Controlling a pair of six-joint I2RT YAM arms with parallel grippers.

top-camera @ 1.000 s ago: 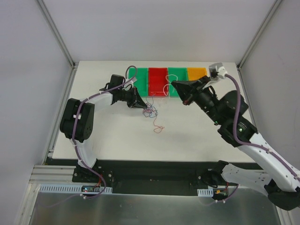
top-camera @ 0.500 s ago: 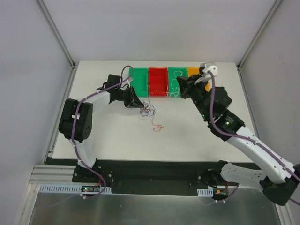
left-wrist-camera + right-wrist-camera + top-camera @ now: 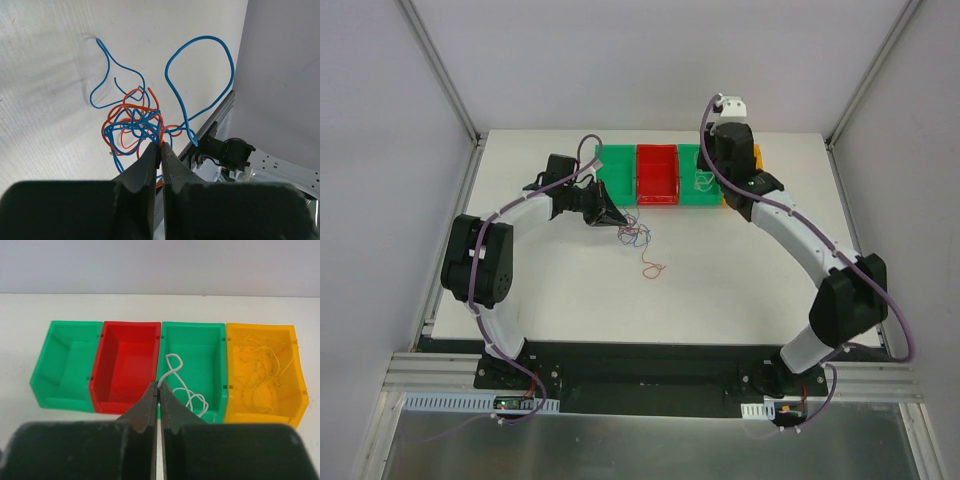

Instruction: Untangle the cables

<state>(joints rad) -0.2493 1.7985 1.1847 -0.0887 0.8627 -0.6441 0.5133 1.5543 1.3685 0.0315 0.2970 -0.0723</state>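
K: Top external view, left side first. What has the left gripper (image 3: 617,223) got?

M: It is clenched on the edge of the cables (image 3: 634,236), a knot of orange and blue on the table (image 3: 740,290) in front of the bin row. In the left wrist view an orange strand runs in between the tips, and blue loops spread beyond it.

K: Anything free of the knot?

M: No, the red curl on the table, nearer the arm bases, trails from the knot.

K: Bins, left to right, right wrist view.

M: First green bin (image 3: 50,385): no cable. Red bin (image 3: 107,390): no cable. Second green bin (image 3: 217,340): a white cable (image 3: 186,392) hanging over it from the right gripper. Yellow bin (image 3: 292,365): a nest of thin yellow cables (image 3: 257,362).

K: Right gripper (image 3: 158,388)?

M: Pressed shut above the wall shared by the red and second green bins. The white cable's end comes right up to the tips. It is pinched there.

K: Progress?

M: My estimate is roughly half. Yellow is sorted; white is still in the right gripper. Red is neither separated nor binned. Orange and blue are knotted together and need pulling apart.
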